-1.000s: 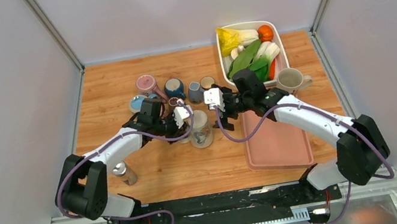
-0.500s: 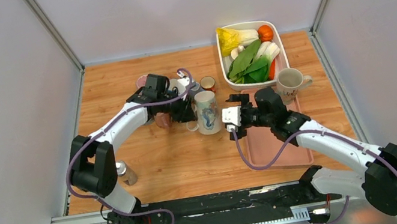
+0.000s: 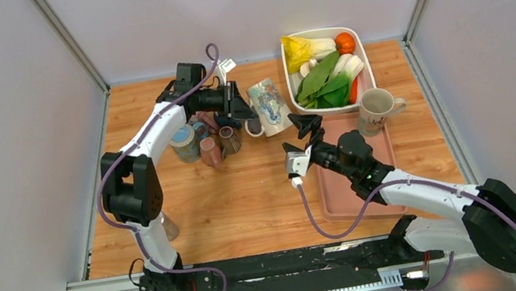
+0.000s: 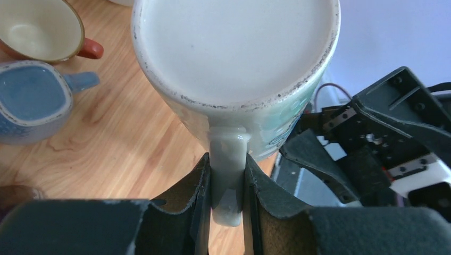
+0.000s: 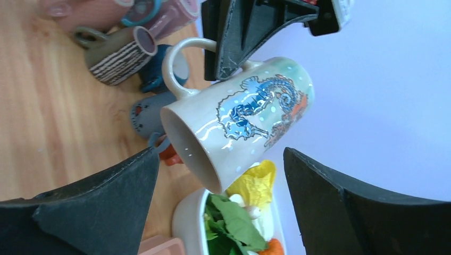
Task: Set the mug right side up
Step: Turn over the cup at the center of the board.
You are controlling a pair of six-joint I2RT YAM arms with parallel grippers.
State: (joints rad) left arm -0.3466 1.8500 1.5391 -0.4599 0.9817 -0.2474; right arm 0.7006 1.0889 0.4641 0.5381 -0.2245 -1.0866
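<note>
- The cream ceramic mug with a blue seahorse print point(image 3: 270, 106) has left the middle of the wooden table point(image 3: 248, 202). A second ago it stood there between both arms. Now it hangs at the far side, just left of the white dish of vegetables point(image 3: 317, 32).
- The left gripper point(image 3: 241, 109) has carried it there, its fingers point(image 4: 199, 186) clamped on either side of the mug's handle.
- The mug is tipped about on its side. Its flat base faces the left wrist camera, and its open mouth points toward the near right.
- The right gripper point(image 3: 306, 128) has risen and turned, above the pink plastic tray point(image 3: 337, 187). Its jaws are spread wide and hold nothing.
- So the mug now hangs from the left arm alone, and the turn looks about half done. It still needs more rotation, then setting down on its base.
- A cluster of small cups point(image 3: 210, 149) sits just near and left of the mug, which narrows the free space for landing.
</note>
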